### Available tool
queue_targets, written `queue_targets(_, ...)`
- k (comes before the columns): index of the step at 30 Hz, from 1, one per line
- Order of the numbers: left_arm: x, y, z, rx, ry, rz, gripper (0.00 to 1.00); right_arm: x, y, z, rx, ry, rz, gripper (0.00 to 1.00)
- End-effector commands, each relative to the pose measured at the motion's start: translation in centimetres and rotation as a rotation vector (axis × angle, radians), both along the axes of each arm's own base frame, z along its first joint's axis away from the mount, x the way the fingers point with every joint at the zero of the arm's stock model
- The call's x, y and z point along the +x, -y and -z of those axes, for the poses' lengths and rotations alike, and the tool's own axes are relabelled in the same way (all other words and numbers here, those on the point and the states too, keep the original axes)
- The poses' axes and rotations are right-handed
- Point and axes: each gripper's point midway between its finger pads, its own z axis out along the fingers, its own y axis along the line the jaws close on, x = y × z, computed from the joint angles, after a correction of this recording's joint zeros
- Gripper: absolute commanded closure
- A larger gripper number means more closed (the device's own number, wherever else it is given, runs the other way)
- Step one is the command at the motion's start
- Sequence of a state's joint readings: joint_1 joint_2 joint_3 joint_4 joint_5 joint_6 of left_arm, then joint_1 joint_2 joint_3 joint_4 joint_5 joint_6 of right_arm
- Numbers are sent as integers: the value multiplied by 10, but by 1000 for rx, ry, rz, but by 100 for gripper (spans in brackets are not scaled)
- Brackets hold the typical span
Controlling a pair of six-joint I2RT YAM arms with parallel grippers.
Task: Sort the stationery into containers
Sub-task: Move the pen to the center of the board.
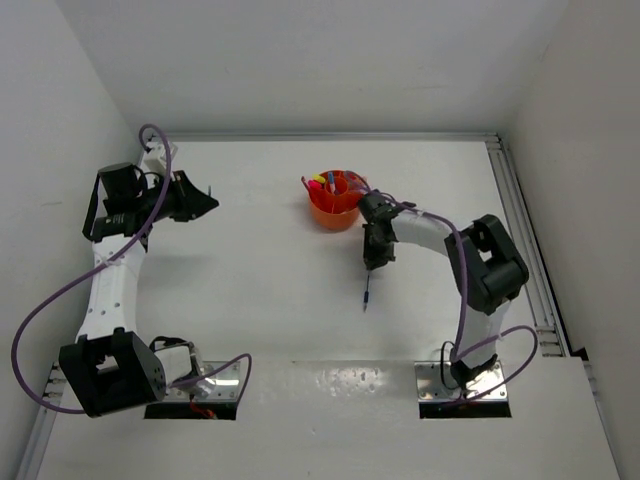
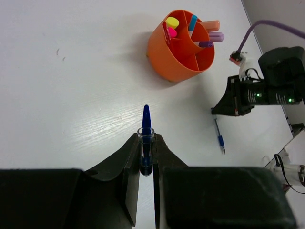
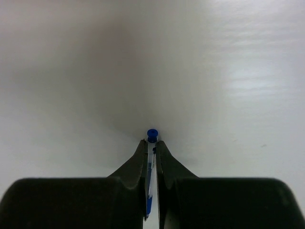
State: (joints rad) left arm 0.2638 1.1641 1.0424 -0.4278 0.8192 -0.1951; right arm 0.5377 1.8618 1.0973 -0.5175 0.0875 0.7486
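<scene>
The left gripper (image 2: 146, 143) is clenched on a capped blue pen (image 2: 146, 118). This pen has a clear barrel and a dark blue pointed cap. It stands crosswise between the two black fingers, above the white table (image 2: 71, 95). In the top view this arm is at the far left of the table, well apart from the tub.

The right gripper (image 3: 151, 145) is also closed, and it grasps a second blue pen (image 3: 152, 135). In its own wrist view the round blue end, the clear barrel and, lower down, the blue section and tip show between the fingers. In the left wrist view this pen hangs slanted under the gripper, thin, with a blue section near its lower end. I cannot tell whether its tip touches the table.

The orange tub (image 2: 164, 52) stands on the table toward the far side, near the middle, with the right gripper near it on the near side. It is round, and thin orange walls divide its inside into compartments. A yellow cap (image 2: 172, 22) and a pink cap (image 2: 171, 32) stand close together in one compartment, with a thin red pen (image 2: 165, 31) at the rim beside them. A light blue pen (image 2: 192, 22) stands further in. An orange marker (image 2: 210, 25) and a lilac marker (image 2: 216, 36) lean out over the rim, and a purple pen (image 2: 206, 44) lies just beside the lilac one.
</scene>
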Motion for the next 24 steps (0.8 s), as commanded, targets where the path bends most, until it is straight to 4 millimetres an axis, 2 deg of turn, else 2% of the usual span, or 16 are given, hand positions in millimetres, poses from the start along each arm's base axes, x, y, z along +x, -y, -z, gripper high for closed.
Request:
queue_targets(1, 4, -2, -7, 1, 45, 9, 100, 38, 33, -16, -13, 95, 68, 100)
queue_targets(3, 4, -1, -4, 0, 39, 11, 100, 67, 55, -20, -11, 138, 103, 100)
queue_targets(4, 6, 0, -2, -1, 37, 12, 100, 90, 57, -27, -7, 176, 111, 100)
queue_targets(6, 8, -2, 4, 3, 23, 0, 100, 121, 77, -35, -39, 230, 116, 100)
queue_targets(7, 9, -2, 7, 1, 14, 3, 100, 141, 79, -38, -42, 247, 121, 100)
queue_targets(8, 10, -2, 10, 0, 5, 1, 100, 147, 86, -39, -45, 240, 131, 100)
queue_targets(10, 12, 0, 16, -3, -12, 7, 100, 162, 89, -44, -43, 252, 117, 100)
queue_targets(13, 15, 0, 22, -9, -34, 6, 100, 161, 92, -31, -47, 214, 105, 100)
queue_targets(17, 16, 1, 21, -9, -34, 13, 100, 146, 96, -15, -23, 157, 110, 97)
queue_targets(20, 17, 3, 21, -7, -35, 19, 100, 140, 97, -8, 6, 124, 102, 78)
queue_targets(21, 17, 2, 20, -6, -33, 19, 100, 139, 97, -8, 30, 116, 97, 68)
queue_targets(24, 18, 4, 22, -8, -40, 23, 100, 136, 99, -7, 29, 100, 88, 59)
